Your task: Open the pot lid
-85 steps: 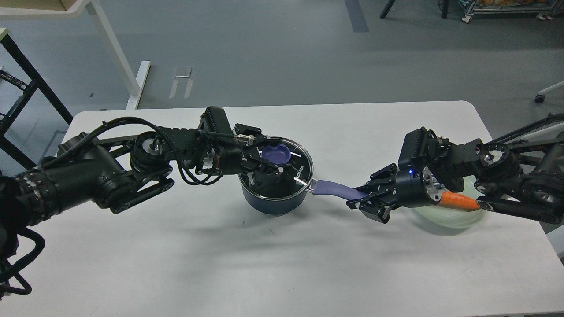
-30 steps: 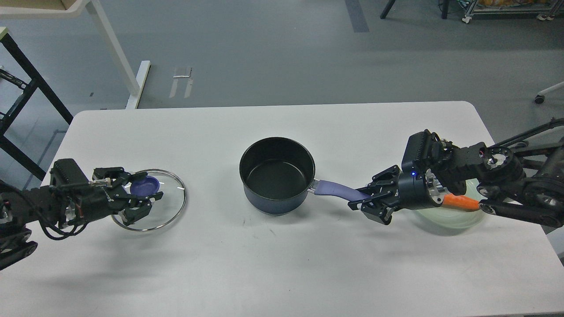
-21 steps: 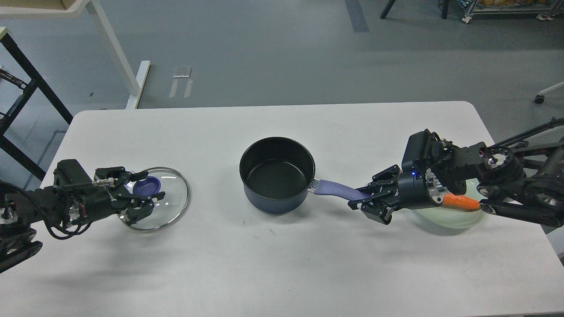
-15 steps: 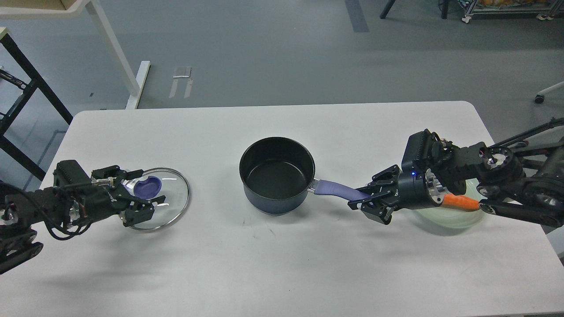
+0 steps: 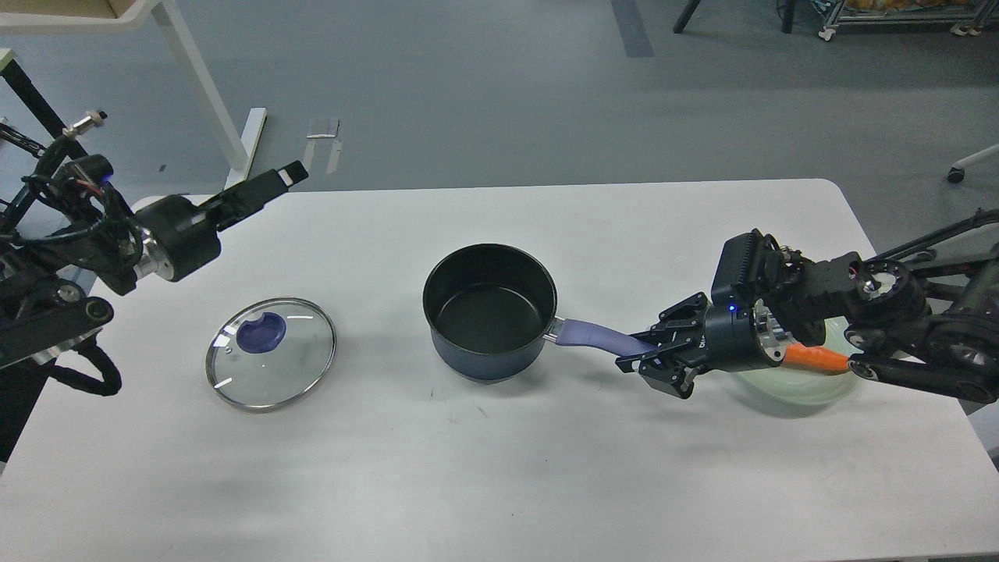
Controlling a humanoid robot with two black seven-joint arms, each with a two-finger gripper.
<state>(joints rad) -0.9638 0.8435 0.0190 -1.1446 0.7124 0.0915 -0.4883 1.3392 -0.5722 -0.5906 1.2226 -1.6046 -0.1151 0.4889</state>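
Observation:
The dark pot [image 5: 485, 361] stands uncovered at the table's middle, its purple handle [image 5: 591, 333] pointing right. Its glass lid [image 5: 273, 363] with a purple knob [image 5: 261, 334] lies flat on the table to the pot's left. My right gripper [image 5: 645, 351] is shut on the end of the pot handle. My left gripper [image 5: 269, 184] is raised above the table's back left edge, well clear of the lid and empty. It is seen side-on, so its fingers cannot be told apart.
A pale green bowl [image 5: 804, 388] with an orange carrot [image 5: 813, 357] sits under my right arm at the right. The white table [image 5: 499, 468] has bare surface along the front. A white table leg [image 5: 199, 86] stands on the floor beyond.
My left gripper took the lid off the pot, set it down on the table to the left, let go and rose back and up. The right gripper has kept hold of the handle.

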